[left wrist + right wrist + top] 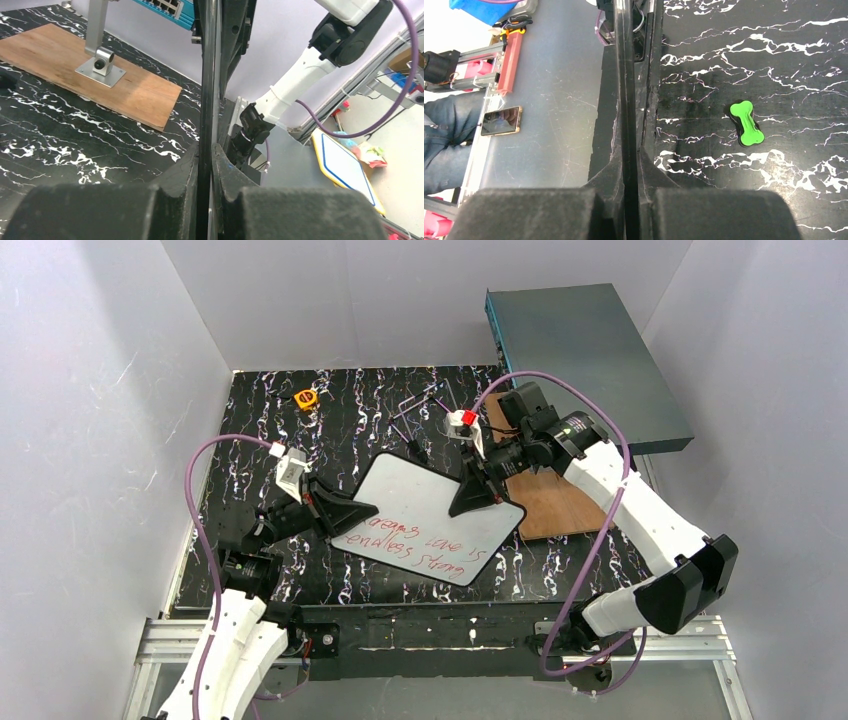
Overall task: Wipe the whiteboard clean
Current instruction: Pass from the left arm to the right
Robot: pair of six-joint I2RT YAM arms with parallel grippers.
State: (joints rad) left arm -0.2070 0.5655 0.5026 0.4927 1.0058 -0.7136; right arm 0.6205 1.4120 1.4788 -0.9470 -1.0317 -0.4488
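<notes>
The whiteboard [425, 512] is held tilted over the middle of the black marbled table, with red handwriting along its near part. My left gripper [350, 513] is shut on its left edge and my right gripper [478, 495] is shut on its far right edge. In the left wrist view the board's black frame [206, 75] runs edge-on between the shut fingers of the left gripper [205, 152]. In the right wrist view the frame [623, 60] likewise runs up from the right gripper [630, 157].
A brown wooden board [550, 502] lies to the right under the right arm, with a metal bracket [100, 62] on it. A grey-teal box [590, 365] stands at the back right. An orange tape measure [306, 398] lies at the back. A green bone-shaped piece [746, 123] lies on the table.
</notes>
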